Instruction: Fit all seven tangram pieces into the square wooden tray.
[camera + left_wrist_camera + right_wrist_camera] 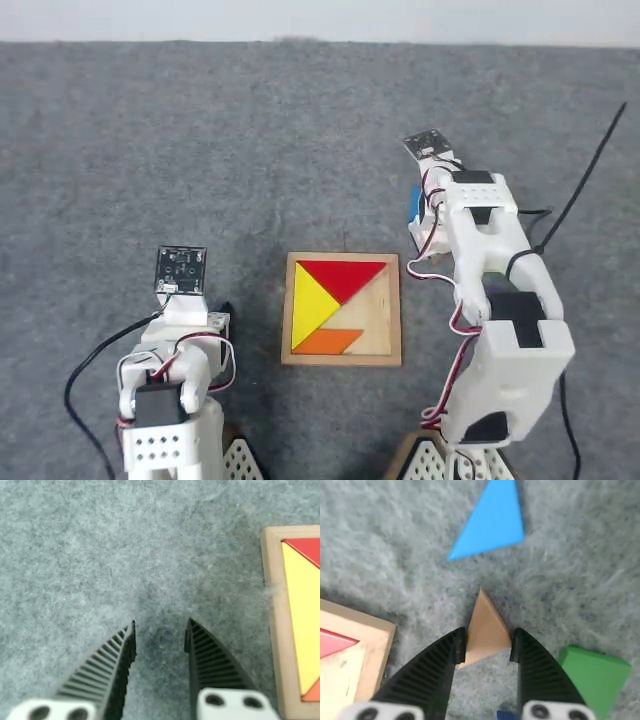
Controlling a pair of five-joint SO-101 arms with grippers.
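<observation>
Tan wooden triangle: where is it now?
Right wrist view: the tan wooden triangle sits between the right gripper's fingers, near the blue triangle and green block.

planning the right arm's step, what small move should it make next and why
Probably a short lift straight up. The right end effector has its fingers against both sides of the tan triangle, which looks to lie low over the carpet. The tray holds three pieces and shows bare wood on its right side, so raising the triangle would clear the rim before carrying it over.
</observation>
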